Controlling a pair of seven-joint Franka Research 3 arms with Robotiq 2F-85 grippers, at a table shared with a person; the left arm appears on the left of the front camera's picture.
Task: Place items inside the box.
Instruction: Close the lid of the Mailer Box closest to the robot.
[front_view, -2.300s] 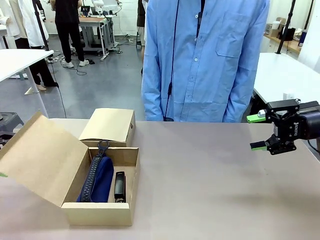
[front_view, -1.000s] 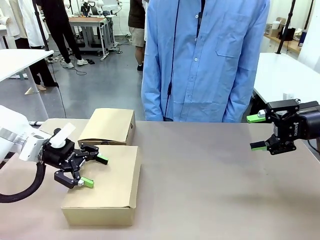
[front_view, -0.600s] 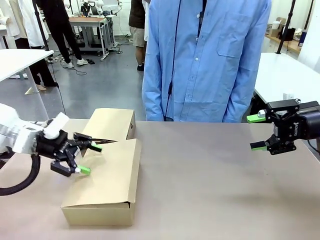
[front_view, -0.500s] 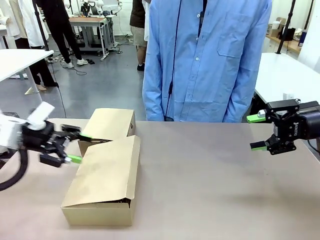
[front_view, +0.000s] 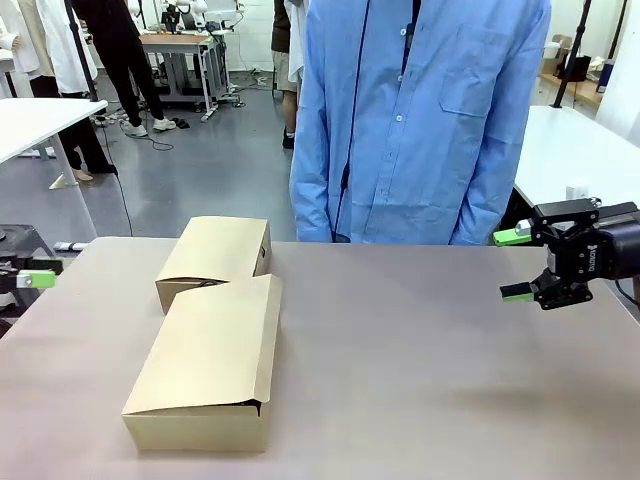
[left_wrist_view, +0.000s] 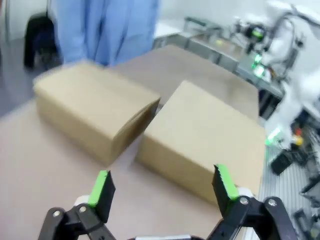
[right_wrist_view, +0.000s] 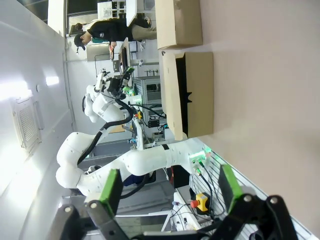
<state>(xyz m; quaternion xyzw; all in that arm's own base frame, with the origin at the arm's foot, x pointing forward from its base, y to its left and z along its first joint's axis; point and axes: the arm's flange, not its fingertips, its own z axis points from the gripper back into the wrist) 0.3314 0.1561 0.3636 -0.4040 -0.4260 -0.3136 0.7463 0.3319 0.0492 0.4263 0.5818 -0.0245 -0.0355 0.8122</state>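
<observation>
Box (front_view: 205, 360) sat near the table's (front_view: 430, 380) front-left corner, lid down but not quite flush, a thin gap showing at its front right. The items were hidden under the lid. Second closed box (front_view: 217, 256) sat just behind it, toward the far-left edge. Left gripper (left_wrist_view: 162, 187) was off the left edge, jaws wide, nothing between them. Right gripper (front_view: 520, 266) hovered above the right edge, jaws wide, empty. Person in a blue shirt (front_view: 420, 120) stood at the far edge.

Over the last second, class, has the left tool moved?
Yes. The left tool has pulled back left, off the nearer box to the table edge.
</observation>
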